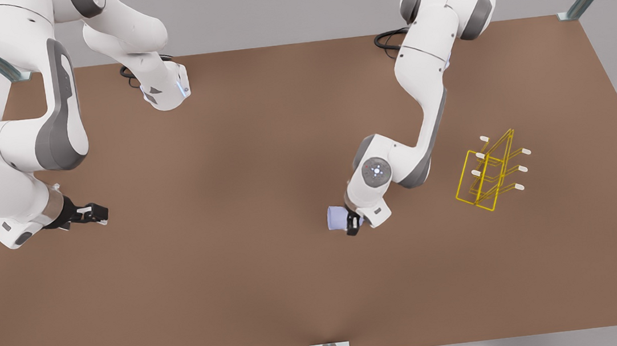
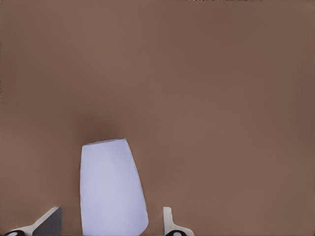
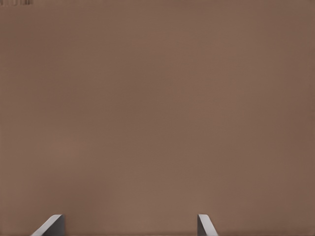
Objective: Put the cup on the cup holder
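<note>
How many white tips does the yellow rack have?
6 on the cup holder in the front view: three on the side toward the arm at the cup, at, and three on the far side, at. Others may be hidden.

The front view looks almost straight down from high above the table [image 1: 252,293], taking in all four edges and both arm bases at the far edge. The left wrist view looks along its fingers [image 2: 168,222] at close range onto the table surface, with the cup [image 2: 112,189] near the lens. The right wrist view faces bare table [image 3: 157,108] closely. All three views share the brown tabletop; the front view and the left wrist view share the cup [image 1: 336,217].
</note>
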Controlling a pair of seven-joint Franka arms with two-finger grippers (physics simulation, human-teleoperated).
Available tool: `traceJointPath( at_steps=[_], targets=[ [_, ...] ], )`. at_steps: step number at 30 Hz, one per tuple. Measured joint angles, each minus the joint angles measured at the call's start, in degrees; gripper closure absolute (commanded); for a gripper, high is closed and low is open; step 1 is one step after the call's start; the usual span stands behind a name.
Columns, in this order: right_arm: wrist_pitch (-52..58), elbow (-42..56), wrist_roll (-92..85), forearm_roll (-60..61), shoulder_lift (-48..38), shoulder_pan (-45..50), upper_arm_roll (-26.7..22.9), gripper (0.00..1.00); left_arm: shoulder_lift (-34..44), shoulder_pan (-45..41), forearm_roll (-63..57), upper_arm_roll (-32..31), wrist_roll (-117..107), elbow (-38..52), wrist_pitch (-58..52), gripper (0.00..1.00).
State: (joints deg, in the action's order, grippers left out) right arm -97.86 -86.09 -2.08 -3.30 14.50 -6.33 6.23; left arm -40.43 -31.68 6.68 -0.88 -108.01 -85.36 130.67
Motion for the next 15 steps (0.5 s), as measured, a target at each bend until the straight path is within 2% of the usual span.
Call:
traceJointPath(
  at_steps=[15],
  targets=[
    [-0.26,0.10,2.39,0.17,0.39,-0.44,0.00,0.00,-3.32,0.07,0.17,-0.32,-14.32,0.01,2.08,0.00]
  ],
)
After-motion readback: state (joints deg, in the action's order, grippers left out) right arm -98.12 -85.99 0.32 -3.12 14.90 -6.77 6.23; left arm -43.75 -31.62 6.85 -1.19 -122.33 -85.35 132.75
